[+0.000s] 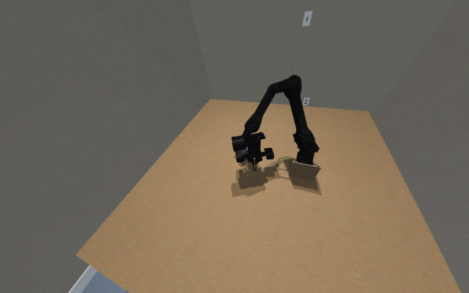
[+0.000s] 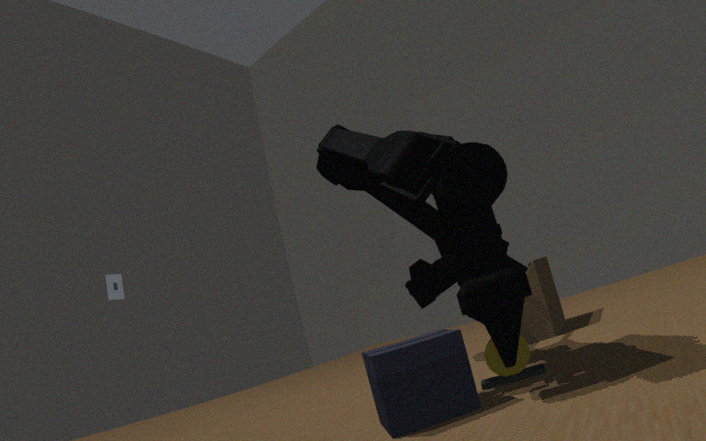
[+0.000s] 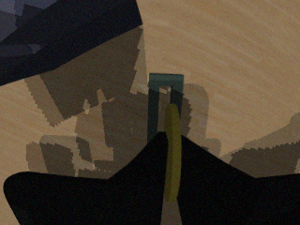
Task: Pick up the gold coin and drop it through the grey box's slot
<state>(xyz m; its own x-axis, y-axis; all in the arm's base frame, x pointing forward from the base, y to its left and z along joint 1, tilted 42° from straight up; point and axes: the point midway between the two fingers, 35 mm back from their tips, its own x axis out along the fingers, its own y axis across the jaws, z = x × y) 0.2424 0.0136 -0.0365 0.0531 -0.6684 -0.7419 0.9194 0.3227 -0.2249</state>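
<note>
The gold coin (image 1: 254,161) (image 2: 523,355) (image 3: 173,159) stands on edge, and my gripper (image 1: 254,163) (image 2: 510,364) (image 3: 167,139) is shut on it, one finger on each face. The coin's lower edge is at the dark-green holder (image 1: 254,169) (image 2: 534,371) (image 3: 166,78); I cannot tell whether it is still seated in it. In the wrist view the holder's far end shows beyond the coin and its near part is hidden by the fingers. The closed grey-blue box (image 2: 424,384) (image 3: 94,39) stands near the holder, at the upper left in the wrist view.
A wooden wedge-shaped block (image 1: 305,170) (image 2: 545,296) stands at the arm's base. The arm and gripper cast shadows over the table (image 1: 242,238) around the holder. In the top view the gripper hides most of the box.
</note>
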